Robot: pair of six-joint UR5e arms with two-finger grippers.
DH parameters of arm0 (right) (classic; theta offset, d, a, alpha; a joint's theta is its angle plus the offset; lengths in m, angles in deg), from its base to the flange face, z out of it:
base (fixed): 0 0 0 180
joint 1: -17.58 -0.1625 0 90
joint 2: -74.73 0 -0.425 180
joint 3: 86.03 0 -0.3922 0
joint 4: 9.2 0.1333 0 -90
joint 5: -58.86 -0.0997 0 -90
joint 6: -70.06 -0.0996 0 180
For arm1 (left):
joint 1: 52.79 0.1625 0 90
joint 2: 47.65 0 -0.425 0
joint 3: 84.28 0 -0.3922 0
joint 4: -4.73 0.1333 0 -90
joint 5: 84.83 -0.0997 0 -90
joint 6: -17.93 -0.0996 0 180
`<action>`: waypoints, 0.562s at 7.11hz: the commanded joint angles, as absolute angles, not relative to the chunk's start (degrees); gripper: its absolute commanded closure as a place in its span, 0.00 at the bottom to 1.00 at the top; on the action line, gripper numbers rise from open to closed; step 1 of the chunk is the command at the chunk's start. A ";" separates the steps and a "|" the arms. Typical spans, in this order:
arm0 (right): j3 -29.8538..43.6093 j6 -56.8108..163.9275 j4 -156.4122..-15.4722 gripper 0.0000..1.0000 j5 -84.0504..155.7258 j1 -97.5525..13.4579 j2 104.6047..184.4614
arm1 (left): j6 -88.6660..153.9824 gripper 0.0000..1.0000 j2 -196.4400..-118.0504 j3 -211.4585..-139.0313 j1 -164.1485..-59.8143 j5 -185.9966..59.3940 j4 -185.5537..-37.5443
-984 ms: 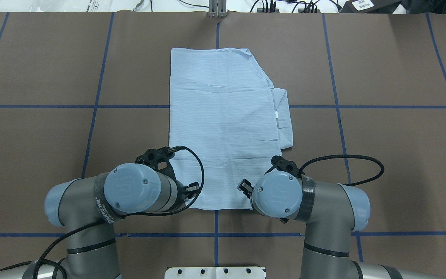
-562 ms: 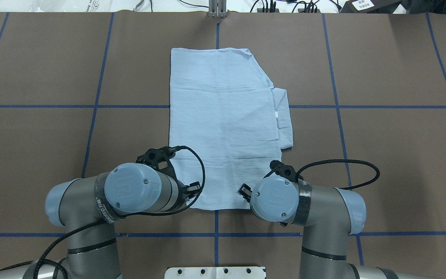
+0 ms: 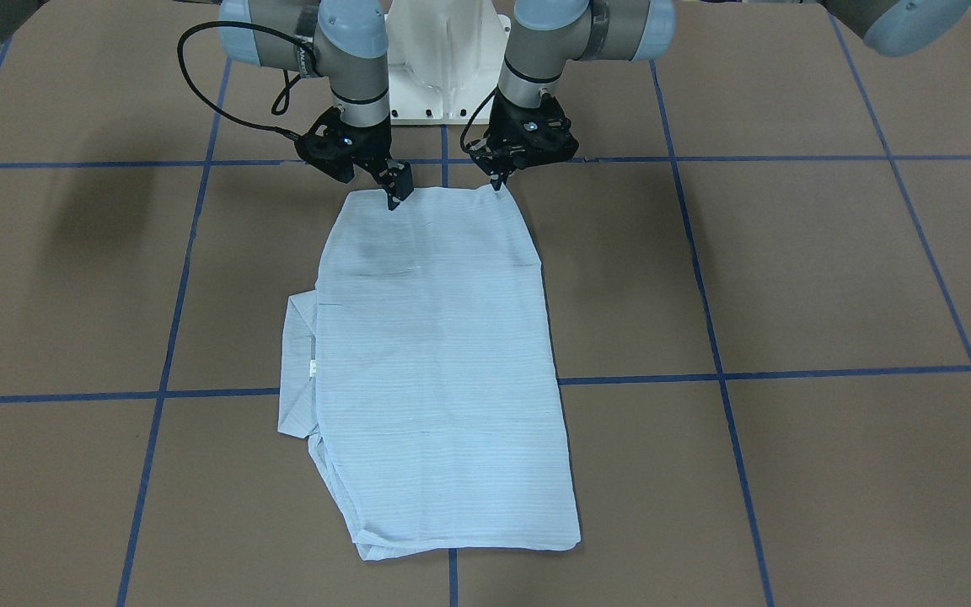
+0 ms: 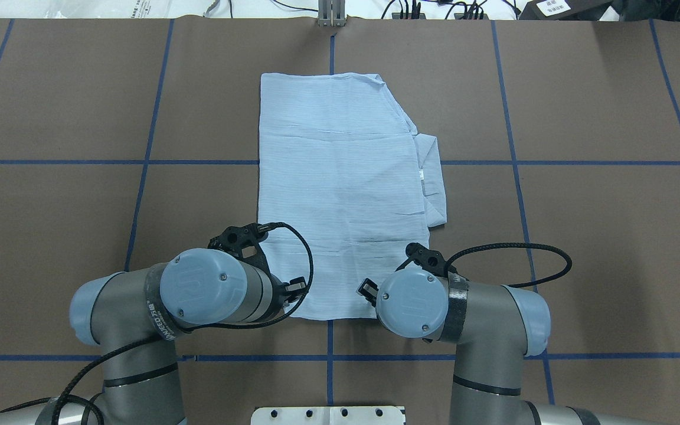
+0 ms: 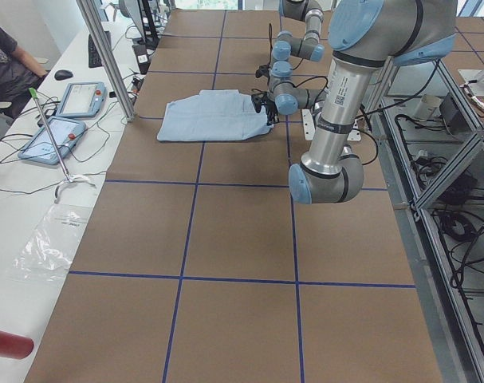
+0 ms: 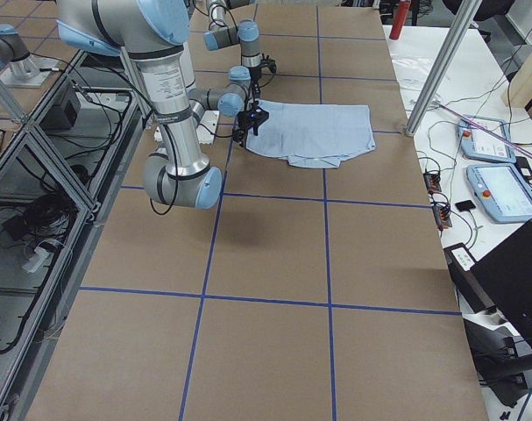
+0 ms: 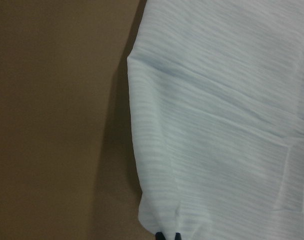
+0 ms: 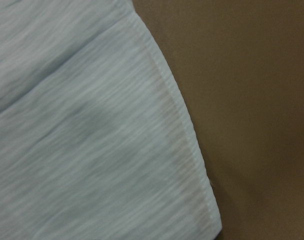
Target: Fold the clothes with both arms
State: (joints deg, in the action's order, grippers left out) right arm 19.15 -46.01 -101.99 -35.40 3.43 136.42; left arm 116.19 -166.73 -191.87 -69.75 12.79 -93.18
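The pale-blue shirt (image 3: pixel 443 362) lies folded into a long rectangle (image 4: pixel 340 195) on the brown table, with a collar and sleeve fold poking out along one long side. My left gripper (image 3: pixel 498 185) is at the corner of the short edge nearest the robot's base. In the left wrist view its fingertips (image 7: pixel 168 236) are shut on the shirt's edge (image 7: pixel 217 125). My right gripper (image 3: pixel 397 196) rests on the same short edge near the other corner. The right wrist view shows only the shirt's hem corner (image 8: pixel 81 150) and no fingers, so the gripper looks open.
The white pedestal base (image 3: pixel 443 76) stands just behind both grippers. Blue tape lines (image 4: pixel 145 162) grid the brown table. A metal post (image 4: pixel 331 15) and cables sit at the far edge. A seated person (image 5: pixel 6 56) and tablets (image 5: pixel 82 98) are beside the table.
My right arm has slid a little to the left in the overhead view, along the shirt's near edge. The left arm and the shirt have stayed where they were.
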 commanded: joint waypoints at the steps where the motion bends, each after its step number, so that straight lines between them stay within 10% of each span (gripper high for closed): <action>1: 18.82 -45.96 -101.83 0.00 -35.18 3.43 135.99 | 116.19 1.00 -166.65 -191.77 -69.75 12.81 -93.27; 4: 17.52 -45.78 -101.75 0.00 -34.75 3.43 135.55 | 116.10 1.00 -166.65 -191.50 -69.75 12.72 -93.36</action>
State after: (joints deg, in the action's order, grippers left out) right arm 18.49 -45.83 -101.82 -35.01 3.43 135.89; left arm 116.13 -166.66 -191.61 -69.75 12.73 -93.34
